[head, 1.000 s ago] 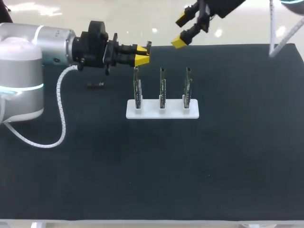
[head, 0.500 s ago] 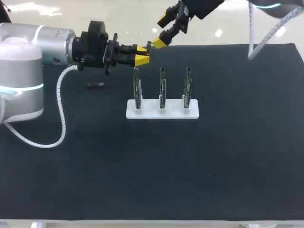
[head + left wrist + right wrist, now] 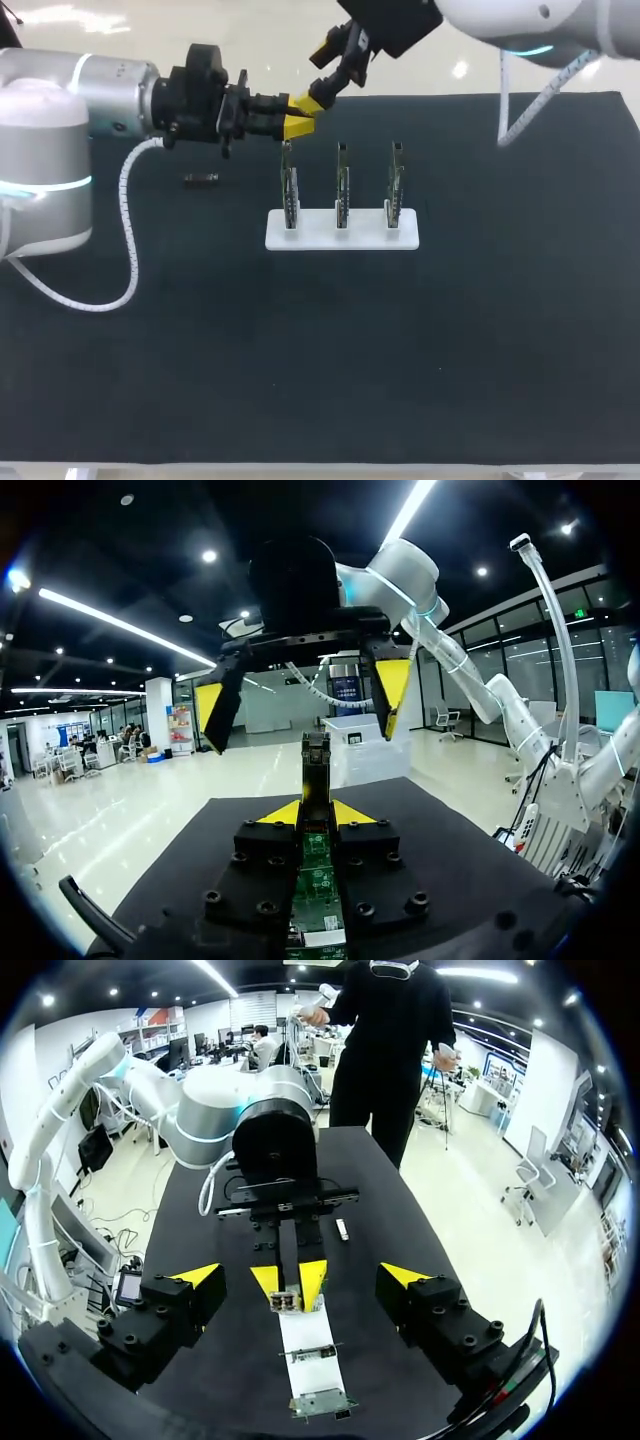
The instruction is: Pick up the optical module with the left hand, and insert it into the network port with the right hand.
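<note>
Optical module (image 3: 316,770): pinched in the left end effector (image 3: 298,115), up off the counter (image 3: 400,340), above and just behind the leftmost of three upright circuit boards (image 3: 342,185) standing in a white holder (image 3: 330,238).
- Left wrist view: green board stock runs back between the fingers, and a narrow metal nose sticks out past the yellow tips.

Handling, as a judgement:
- Small, light and rigid; no sag along its length.
- The metal shell is likely smooth, so a light pinch may let it twist.
- The exposed board edge and connector end look delicate. Best kept clear of the pads.
- Take-hold for the right arm: the free nose ahead of the left fingertips, squeezed across its flat sides, square to its long axis.
- Little free length shows, so finger placement is tight.

Pose:
- Left arm reaches in level from its side, wrist horizontal, jaws clamped on the module.
- Right end effector (image 3: 315,72) comes down at a slant from the far right corner. Jaws spread wide and empty.
- Right wrist view: the module sits centred between and ahead of the yellow tips.
- Its lower tip seems close to the left fingers; contact cannot be told from the head view.

Small dark part (image 3: 201,179) lies on the counter under the left arm, apart from the holder.
</note>
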Controlling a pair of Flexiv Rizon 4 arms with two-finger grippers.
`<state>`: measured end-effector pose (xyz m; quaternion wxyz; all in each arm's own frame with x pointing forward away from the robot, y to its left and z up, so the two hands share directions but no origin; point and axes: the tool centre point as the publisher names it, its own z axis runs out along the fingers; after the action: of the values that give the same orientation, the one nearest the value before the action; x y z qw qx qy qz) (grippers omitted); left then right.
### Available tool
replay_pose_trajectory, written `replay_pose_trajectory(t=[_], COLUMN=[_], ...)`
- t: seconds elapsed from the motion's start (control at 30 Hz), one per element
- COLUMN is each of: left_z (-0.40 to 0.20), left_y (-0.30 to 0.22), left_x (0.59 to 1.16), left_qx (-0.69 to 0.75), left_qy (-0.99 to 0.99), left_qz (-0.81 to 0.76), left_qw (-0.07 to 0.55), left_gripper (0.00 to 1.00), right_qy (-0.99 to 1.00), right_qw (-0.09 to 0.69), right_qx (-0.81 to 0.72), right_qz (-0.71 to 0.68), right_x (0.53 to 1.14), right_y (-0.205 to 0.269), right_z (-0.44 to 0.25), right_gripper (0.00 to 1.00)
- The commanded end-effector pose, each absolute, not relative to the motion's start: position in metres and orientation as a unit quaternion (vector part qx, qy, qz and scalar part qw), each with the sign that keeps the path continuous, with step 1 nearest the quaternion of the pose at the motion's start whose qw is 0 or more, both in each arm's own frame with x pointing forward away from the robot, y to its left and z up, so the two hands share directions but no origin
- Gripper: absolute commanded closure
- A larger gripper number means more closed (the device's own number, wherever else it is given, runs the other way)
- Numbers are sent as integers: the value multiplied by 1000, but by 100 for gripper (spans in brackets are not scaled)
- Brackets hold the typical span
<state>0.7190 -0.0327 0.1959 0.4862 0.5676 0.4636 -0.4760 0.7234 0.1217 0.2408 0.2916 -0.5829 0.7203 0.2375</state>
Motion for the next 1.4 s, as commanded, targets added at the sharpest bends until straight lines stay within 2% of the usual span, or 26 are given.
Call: replay_pose_trajectory(t=[0.03, 0.17, 0.23, 0.3, 0.37, 0.5, 0.57, 0.7, 0.73, 1.17, 1.33, 1.37, 1.4], left_z=[195, 195, 195, 195, 195, 195, 195, 195, 195, 195, 195, 195, 195], left_y=[-33, -33, -33, -33, -33, -33, -33, -33, -33, -33, -33, -33, -33], left_x=[719, 719, 719, 719, 719, 719, 719, 719, 719, 719, 719, 719, 719], left_qx=[568, 568, 568, 568, 568, 568, 568, 568, 568, 568, 568, 568, 568], left_qy=[463, 463, 463, 463, 463, 463, 463, 463, 463, 463, 463, 463, 463], left_qz=[-476, -476, -476, -476, -476, -476, -476, -476, -476, -476, -476, -476, -476], left_qw=[487, 487, 487, 487, 487, 487, 487, 487, 487, 487, 487, 487, 487], left_gripper=[100, 100, 100, 100, 100, 100, 100, 100, 100, 100, 100, 100, 100], right_qy=[720, 714, 711, 710, 709, 709, 708, 706, 706, 703, 703, 703, 703], right_qw=[298, 300, 301, 299, 297, 292, 290, 287, 286, 288, 293, 293, 293], right_qx=[-583, -591, -594, -596, -597, -600, -601, -604, -604, -609, -607, -608, -608], right_qz=[230, 226, 227, 228, 228, 230, 231, 233, 233, 229, 226, 225, 225], right_x=[716, 714, 714, 713, 712, 710, 710, 710, 711, 712, 714, 714, 714], right_y=[122, 122, 122, 122, 122, 122, 122, 121, 122, 124, 125, 126, 126], right_z=[237, 234, 233, 233, 234, 237, 238, 239, 239, 239, 236, 236, 236], right_gripper=[0, 2, 13, 15, 24, 25, 35, 42, 50, 59, 87, 100, 100])
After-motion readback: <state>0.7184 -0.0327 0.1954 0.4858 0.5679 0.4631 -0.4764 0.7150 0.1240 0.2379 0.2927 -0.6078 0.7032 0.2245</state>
